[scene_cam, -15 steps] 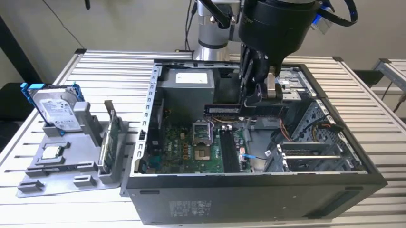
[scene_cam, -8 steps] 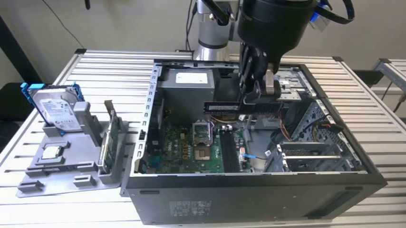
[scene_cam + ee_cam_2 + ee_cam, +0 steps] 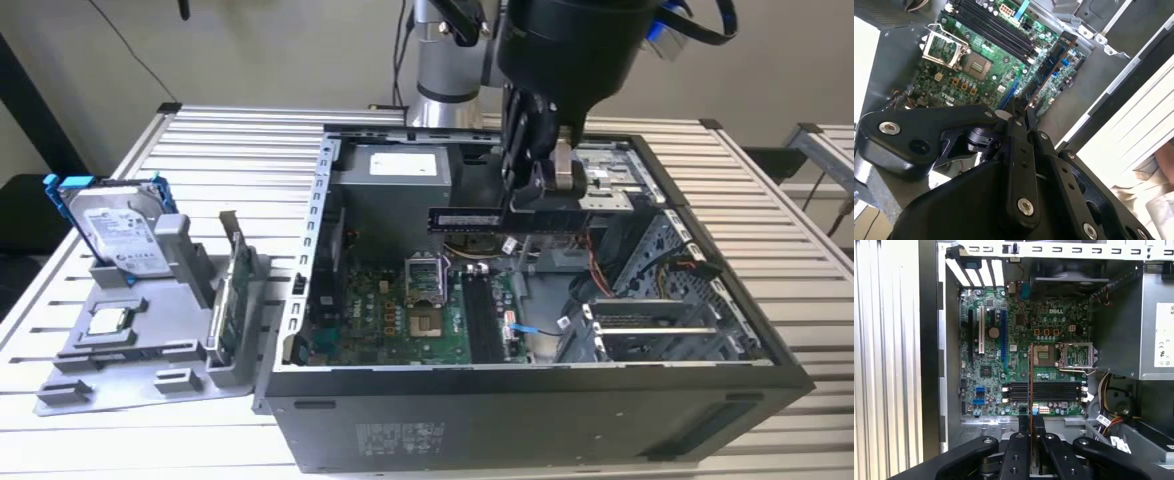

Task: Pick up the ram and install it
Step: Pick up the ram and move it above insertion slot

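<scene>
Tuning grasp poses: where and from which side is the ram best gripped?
Pinch the long, flat dark memory stick across its broad faces at the upper edge, from above: it is thin, leaving its lower edge free. The hand grips it so.

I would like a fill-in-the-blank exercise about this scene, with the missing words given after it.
1. The gripper is shut on the ____.
2. The ram hangs ____ the motherboard, not yet in a slot.
3. The hard drive stands outside the computer case, at the exterior view's ____ side.
Missing words: ram; above; left.
</scene>
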`<state>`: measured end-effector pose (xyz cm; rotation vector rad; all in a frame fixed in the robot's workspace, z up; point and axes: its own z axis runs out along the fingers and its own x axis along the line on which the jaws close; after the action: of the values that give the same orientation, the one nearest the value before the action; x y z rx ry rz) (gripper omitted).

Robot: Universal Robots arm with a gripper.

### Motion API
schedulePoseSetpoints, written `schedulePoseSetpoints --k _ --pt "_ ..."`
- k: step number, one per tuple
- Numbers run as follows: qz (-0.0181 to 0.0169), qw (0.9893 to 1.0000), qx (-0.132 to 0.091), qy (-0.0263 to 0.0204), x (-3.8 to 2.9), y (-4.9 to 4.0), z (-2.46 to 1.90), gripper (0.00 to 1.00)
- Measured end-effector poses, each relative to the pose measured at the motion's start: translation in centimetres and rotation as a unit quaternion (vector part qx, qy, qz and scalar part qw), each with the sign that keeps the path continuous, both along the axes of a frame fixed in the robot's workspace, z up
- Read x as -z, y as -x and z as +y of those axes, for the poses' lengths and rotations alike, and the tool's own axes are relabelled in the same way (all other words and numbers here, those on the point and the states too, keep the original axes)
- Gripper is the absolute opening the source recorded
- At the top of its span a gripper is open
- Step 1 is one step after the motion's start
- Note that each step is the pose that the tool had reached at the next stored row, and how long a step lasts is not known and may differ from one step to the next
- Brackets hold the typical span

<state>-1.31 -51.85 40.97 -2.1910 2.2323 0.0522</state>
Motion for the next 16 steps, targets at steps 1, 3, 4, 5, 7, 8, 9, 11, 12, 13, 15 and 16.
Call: schedulePoseSetpoints --k 1,3,4,5,7,8,9,11,12,13,15,16 --pt "0.0000 1.0000 0.000 0.0000 0.00 0.00 0.09 0.15" --pt "0.0000 1.0000 0.000 0.0000 0.00 0.00 0.28 0.15" --pt "0.0000 1.0000 0.000 0.0000 0.00 0.00 0.40 0.15" --pt "0.0000 1.0000 0.000 0.0000 0.01 0.00 0.54 0.15" --pt "0.0000 1.0000 0.000 0.0000 0.02 0.00 0.85 0.15" --pt "0.0000 1.0000 0.000 -0.0001 0.03 0.00 1.03 0.15" --pt "0.0000 1.0000 0.000 0.0000 0.03 0.00 1.21 0.15" --pt "0.0000 1.0000 0.000 -0.0001 0.04 0.00 1.60 0.15" --pt "0.0000 1.0000 0.000 0.0000 0.03 0.00 1.81 0.15" --pt "0.0000 1.0000 0.000 0.0000 0.04 0.00 2.04 0.15" --pt "0.0000 1.0000 0.000 0.0000 0.05 0.00 2.55 0.15" --pt "0.0000 1.0000 0.000 -0.0001 0.06 0.00 2.79 0.15"
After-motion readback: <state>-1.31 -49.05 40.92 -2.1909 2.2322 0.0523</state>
